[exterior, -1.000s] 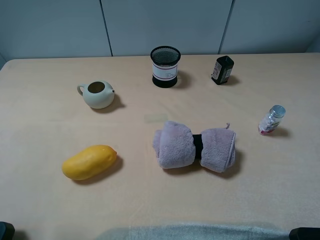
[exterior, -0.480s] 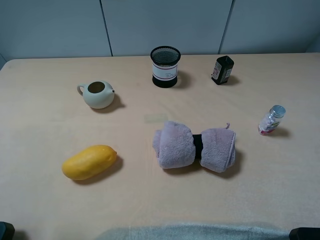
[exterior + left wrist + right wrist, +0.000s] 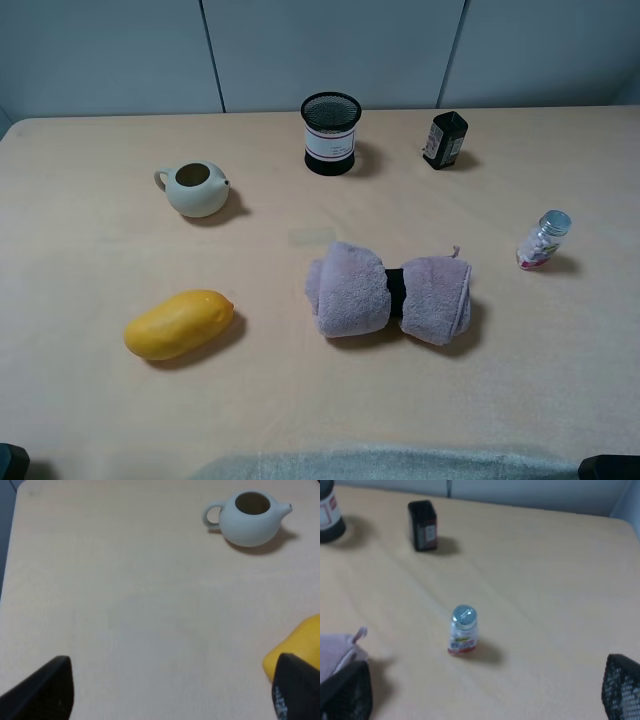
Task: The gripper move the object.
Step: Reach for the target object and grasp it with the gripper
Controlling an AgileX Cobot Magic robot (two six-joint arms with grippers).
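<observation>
The pale mauve-pink rolled towel (image 3: 350,290), cinched by a black band, lies on the table a little right of centre. One end of it shows in the right wrist view (image 3: 337,652). My left gripper (image 3: 170,690) is open and empty, raised over the table's near left, far from the towel. My right gripper (image 3: 485,690) is open and empty at the near right, with the towel's end beside one finger (image 3: 345,695). In the high view only dark bits of the arms show at the bottom corners.
A yellow mango (image 3: 178,323) lies at front left, also in the left wrist view (image 3: 300,650). A white teapot (image 3: 196,188) sits behind it. A black mesh cup (image 3: 331,133) and a dark bottle (image 3: 445,140) stand at the back. A small capped bottle (image 3: 543,240) stands right of the towel.
</observation>
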